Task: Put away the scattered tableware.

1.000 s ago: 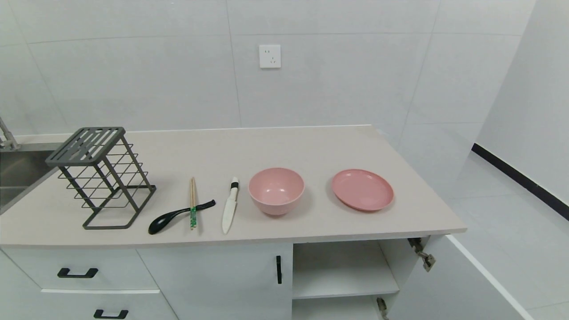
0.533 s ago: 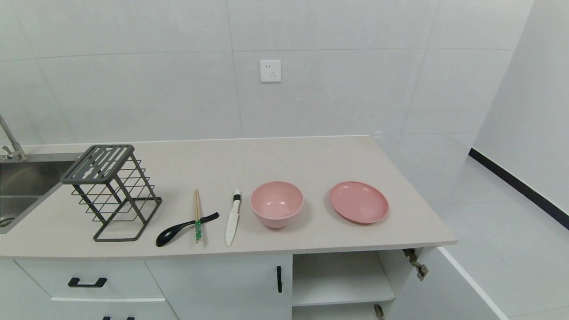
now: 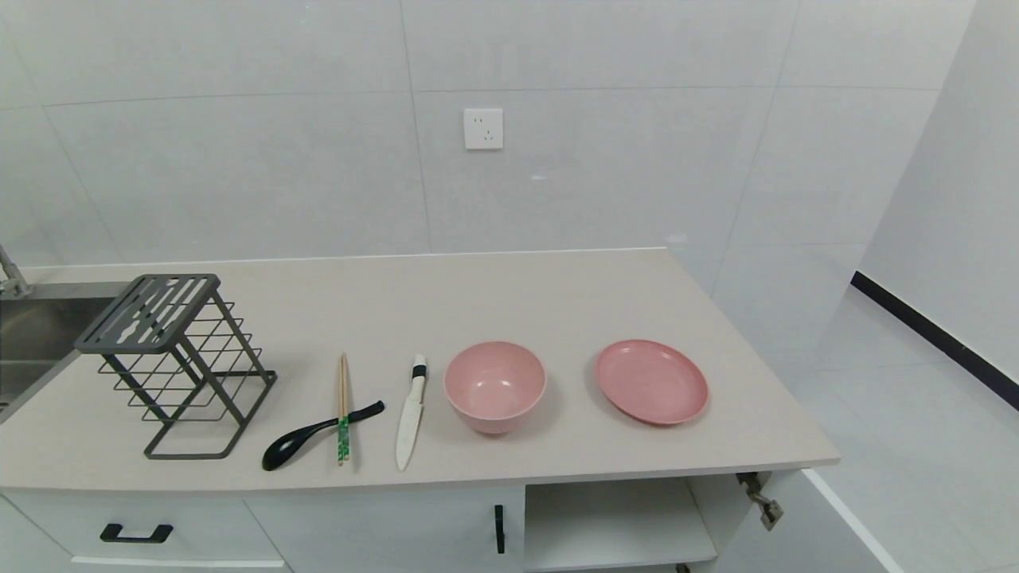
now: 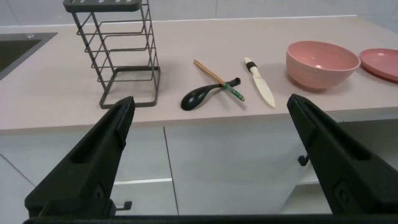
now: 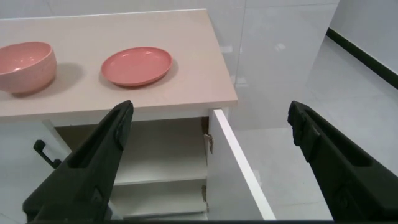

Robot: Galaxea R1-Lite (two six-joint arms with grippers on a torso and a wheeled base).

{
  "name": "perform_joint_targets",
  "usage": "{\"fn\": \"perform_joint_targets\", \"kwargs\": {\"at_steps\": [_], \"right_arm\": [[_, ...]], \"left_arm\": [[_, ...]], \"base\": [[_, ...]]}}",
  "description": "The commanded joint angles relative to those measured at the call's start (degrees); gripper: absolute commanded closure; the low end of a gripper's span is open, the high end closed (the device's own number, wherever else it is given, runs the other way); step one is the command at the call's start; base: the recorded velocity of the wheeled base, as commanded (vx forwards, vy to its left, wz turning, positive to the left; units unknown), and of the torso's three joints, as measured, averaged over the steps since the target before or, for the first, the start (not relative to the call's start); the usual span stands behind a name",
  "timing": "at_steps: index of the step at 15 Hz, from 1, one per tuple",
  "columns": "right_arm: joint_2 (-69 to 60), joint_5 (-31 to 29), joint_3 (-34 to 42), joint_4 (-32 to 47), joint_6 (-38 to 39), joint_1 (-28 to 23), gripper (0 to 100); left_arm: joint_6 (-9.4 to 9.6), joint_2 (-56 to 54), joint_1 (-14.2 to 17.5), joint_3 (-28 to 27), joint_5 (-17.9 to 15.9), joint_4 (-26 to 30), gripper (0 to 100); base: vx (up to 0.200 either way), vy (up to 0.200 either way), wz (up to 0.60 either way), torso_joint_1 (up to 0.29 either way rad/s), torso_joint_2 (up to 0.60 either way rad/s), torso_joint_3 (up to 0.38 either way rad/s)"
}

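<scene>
On the beige counter lie, in a row from left to right, a black spoon, wooden chopsticks crossing its handle, a white knife, a pink bowl and a pink plate. My left gripper hangs open in front of the counter edge, facing the spoon, chopsticks and knife. My right gripper is open too, off the counter's front near the plate and the bowl. Neither holds anything.
A dark wire rack stands left of the spoon, with a sink beyond it. Under the plate, a cabinet stands open with a bare shelf; its door swings outward. Drawers and a shut door sit below the cutlery.
The whole head picture has shifted, so the camera moved. The tableware keeps its places on the counter.
</scene>
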Motion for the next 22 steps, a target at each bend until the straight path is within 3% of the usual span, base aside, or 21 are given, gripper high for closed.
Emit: {"fn": "perform_joint_targets", "kwargs": {"at_steps": [1,10,12,13,14,15,18,21,22], "right_arm": [[0.1,0.0,0.0,0.0,-0.1,0.0,0],[0.0,-0.2,0.0,-0.1,0.1,-0.1,0],[0.0,-0.4,-0.4,-9.5,0.9,-0.3,0],[0.8,2.1,-1.2,-15.5,1.1,-2.8,0],[1.0,5.0,-1.3,-14.8,1.3,-3.1,0],[1.4,10.7,-1.9,-11.2,1.4,-2.9,0],[11.2,20.4,-7.5,-5.2,1.7,-1.4,0],[27.8,22.2,-11.9,-6.1,1.4,2.3,0],[28.1,22.2,-11.9,-6.1,1.4,2.5,0]], "left_arm": [[0.11,0.1,0.0,0.0,0.0,0.0,0],[0.11,0.1,0.0,0.0,-0.1,-0.1,0],[0.02,0.1,0.1,0.0,-0.2,-0.1,0],[0.02,0.1,0.1,0.0,-0.2,-0.1,0],[0.02,0.1,0.1,0.0,-0.2,-0.1,0],[0.02,0.1,0.1,0.0,-0.2,-0.1,0],[0.37,0.1,0.1,0.0,0.1,0.0,0],[0.64,0.1,0.1,0.0,0.0,0.0,0],[0.64,0.1,0.1,0.0,0.0,0.0,0]], "base": [[0.200,0.000,0.00,-0.012,-0.01,-0.002],[0.022,0.000,0.00,0.005,0.00,0.001],[0.000,0.000,0.00,0.000,0.00,0.000],[0.000,0.000,0.00,0.000,0.00,0.000],[0.000,0.000,0.00,0.000,0.00,0.000],[0.000,0.000,0.00,0.000,0.00,0.000],[0.000,0.000,0.00,0.000,0.00,0.000],[0.000,0.000,0.00,0.000,0.00,0.000],[0.000,0.000,0.00,0.000,0.00,0.000]]}}
